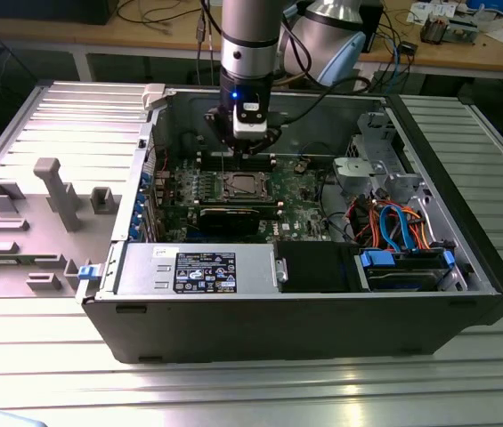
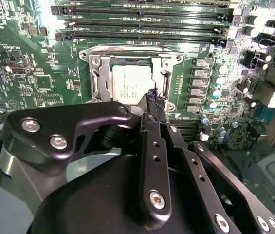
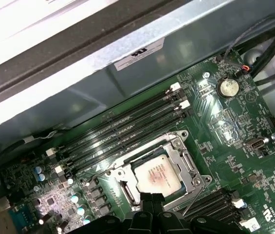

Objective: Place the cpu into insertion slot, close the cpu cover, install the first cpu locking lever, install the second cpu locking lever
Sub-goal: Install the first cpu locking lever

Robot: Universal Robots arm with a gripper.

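Your black gripper (image 3: 151, 199) hangs just above the small square silver-grey cpu (image 3: 156, 175), fingertips (image 3: 144, 202) pressed together. The cpu lies in the silvery-rimmed insertion slot (image 1: 238, 187) on the green circuit board (image 3: 234, 141), thin cpu cover (image 3: 187, 162) down around it.

Top of the cpu (image 3: 157, 176): dull silver-grey metal, matt; cpu cover (image 3: 190, 165): bright bare metal, lightly reflective; circuit board (image 3: 234, 141): green, glossy coating; gripper (image 2: 152, 96): black matt metal, shiny screw heads; case wall (image 3: 127, 83): smooth grey sheet metal.
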